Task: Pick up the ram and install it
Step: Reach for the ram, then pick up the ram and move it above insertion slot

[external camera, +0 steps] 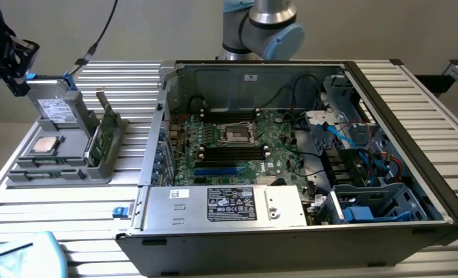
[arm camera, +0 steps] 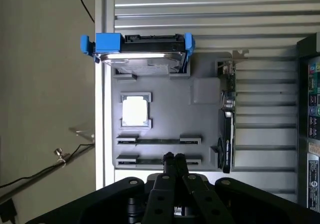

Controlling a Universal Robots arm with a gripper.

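While on edge, ram (arm camera: pixel 159 140) in tray (arm camera: pixel 170 109)

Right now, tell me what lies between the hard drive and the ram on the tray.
A square silver chip, in a recess of the tray between hard drive and ram; the wrist view shows it.

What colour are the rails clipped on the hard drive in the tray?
Blue rails on the hard drive; clearest in the wrist view.
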